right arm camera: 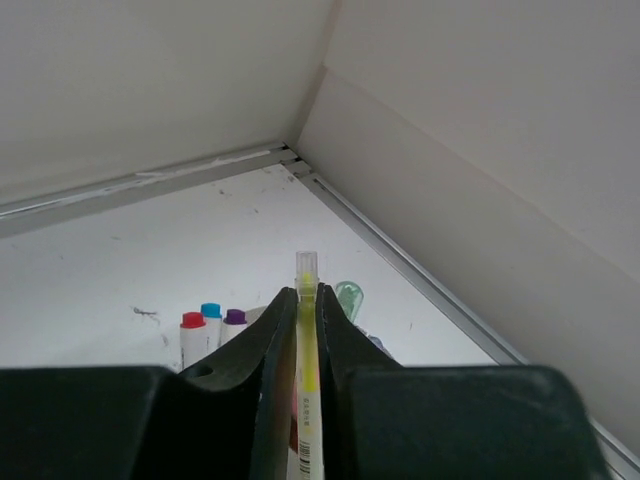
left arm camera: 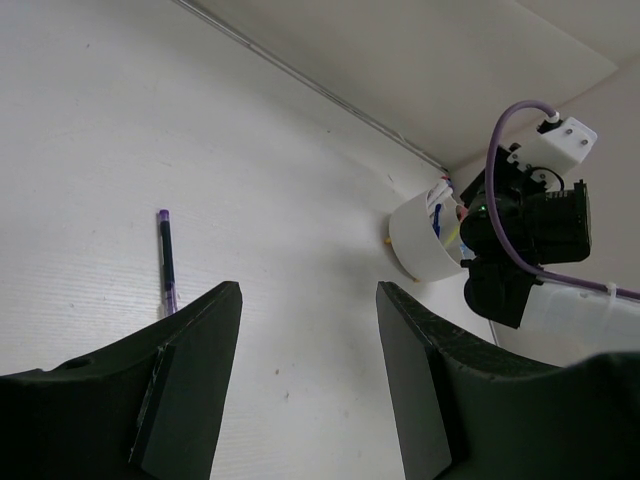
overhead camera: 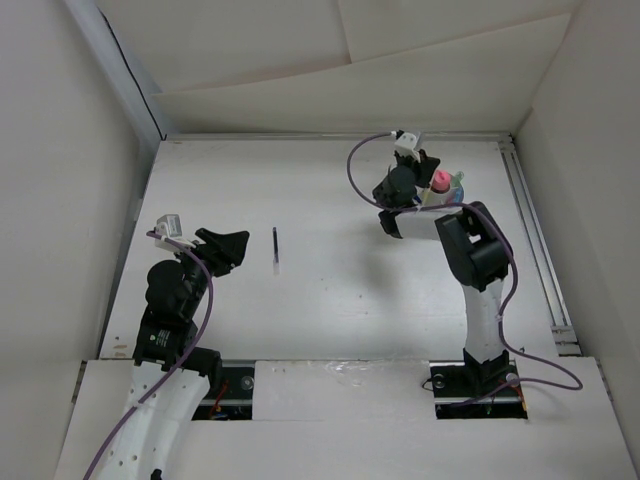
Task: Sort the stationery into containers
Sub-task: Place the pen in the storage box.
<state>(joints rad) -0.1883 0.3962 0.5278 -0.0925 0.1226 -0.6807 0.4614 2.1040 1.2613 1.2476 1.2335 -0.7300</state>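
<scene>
A thin yellow pen (right arm camera: 306, 345) with a clear tip stands pinched between the fingers of my right gripper (right arm camera: 306, 296), which is shut on it. That gripper (overhead camera: 416, 186) hovers at the white cup (overhead camera: 453, 191) at the back right of the table. Markers with red (right arm camera: 193, 322), blue (right arm camera: 211, 311) and purple (right arm camera: 235, 317) caps and a pale green cap (right arm camera: 349, 298) stick up just below it. A dark blue pen (overhead camera: 276, 248) lies alone on the table mid-left. My left gripper (overhead camera: 228, 248) sits just left of it, open and holding nothing; the pen (left arm camera: 167, 260) shows beyond its left finger.
White walls enclose the table on three sides. A metal rail (overhead camera: 535, 240) runs along the right edge, close to the cup (left arm camera: 422, 242). My right arm (left arm camera: 525, 225) stands right beside the cup.
</scene>
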